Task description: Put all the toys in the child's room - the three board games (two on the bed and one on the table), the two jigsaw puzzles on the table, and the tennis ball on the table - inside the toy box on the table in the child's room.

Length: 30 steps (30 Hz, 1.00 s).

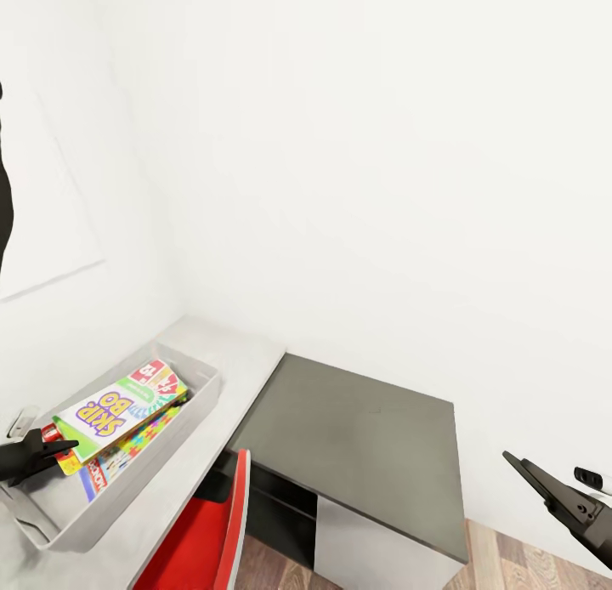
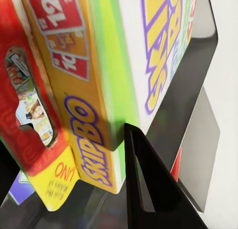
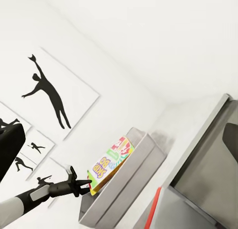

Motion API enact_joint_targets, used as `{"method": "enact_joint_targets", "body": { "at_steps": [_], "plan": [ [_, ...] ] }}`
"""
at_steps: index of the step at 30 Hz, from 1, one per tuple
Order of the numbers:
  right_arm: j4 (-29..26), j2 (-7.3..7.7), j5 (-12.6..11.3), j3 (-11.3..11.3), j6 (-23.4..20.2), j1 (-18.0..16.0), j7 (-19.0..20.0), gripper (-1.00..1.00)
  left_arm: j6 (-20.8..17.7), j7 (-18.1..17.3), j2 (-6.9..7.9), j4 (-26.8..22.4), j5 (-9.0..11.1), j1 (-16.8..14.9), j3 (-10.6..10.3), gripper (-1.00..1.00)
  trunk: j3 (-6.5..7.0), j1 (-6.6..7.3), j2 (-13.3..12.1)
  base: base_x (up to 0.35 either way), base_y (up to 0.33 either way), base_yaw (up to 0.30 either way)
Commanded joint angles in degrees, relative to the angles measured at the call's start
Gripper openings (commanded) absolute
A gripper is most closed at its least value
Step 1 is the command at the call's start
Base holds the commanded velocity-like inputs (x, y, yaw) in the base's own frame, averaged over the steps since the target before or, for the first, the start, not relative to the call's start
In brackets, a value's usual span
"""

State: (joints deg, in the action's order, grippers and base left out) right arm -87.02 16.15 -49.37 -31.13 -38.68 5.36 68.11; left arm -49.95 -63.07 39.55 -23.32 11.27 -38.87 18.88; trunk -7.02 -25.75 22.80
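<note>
White walls are meeting in a corner above the pale surface (image 1: 246, 360), which is abutting a dark cabinet (image 1: 357, 437). The toy box (image 1: 200, 394) is sitting at seven o'clock, holding the games (image 1: 119, 407) over a puzzle (image 1: 144, 437). The left gripper (image 1: 53, 444) is clamping the games' edge; the right gripper (image 1: 510, 459), at four o'clock: jaws cannot tell.

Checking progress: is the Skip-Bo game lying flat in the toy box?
No, tilted. The Skip-Bo game leans up over the toy box rim, the left claw at its end.
</note>
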Motion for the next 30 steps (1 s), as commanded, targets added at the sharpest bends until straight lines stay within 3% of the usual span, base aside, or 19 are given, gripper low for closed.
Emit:
{"method": "enact_joint_targets", "body": {
  "at_steps": [1, 5, 6, 30],
  "plan": [
    [-0.01, 0.02, -0.37, 0.01, -0.44, 0.01, -0.08, 1.00, -0.32, -0.16, 0.00, 0.03, 0.07, -0.06, 0.08, -1.00, -0.11, -0.04, 0.12, 0.000, 0.000, 0.000],
    [-0.04, 0.02, -0.37, 0.01, -0.44, 0.01, -0.08, 1.00, -0.32, -0.21, 0.00, 0.03, 0.07, -0.06, 0.04, -1.00, -0.12, -0.04, 0.12, 0.000, 0.000, 0.000],
    [-0.06, 0.02, -0.37, 0.01, -0.44, 0.01, -0.08, 1.00, -0.32, -0.26, 0.00, 0.03, 0.07, -0.06, 0.03, 1.00, -0.12, -0.04, 0.12, 0.000, 0.000, 0.000],
    [0.00, -0.15, -0.39, 0.01, -0.35, 0.01, 0.01, 1.00, -0.32, -0.90, 0.25, 0.03, 0.12, -0.06, -0.07, 1.00, -0.12, -0.04, 0.12, 0.000, 0.000, 0.000]
  ]
}}
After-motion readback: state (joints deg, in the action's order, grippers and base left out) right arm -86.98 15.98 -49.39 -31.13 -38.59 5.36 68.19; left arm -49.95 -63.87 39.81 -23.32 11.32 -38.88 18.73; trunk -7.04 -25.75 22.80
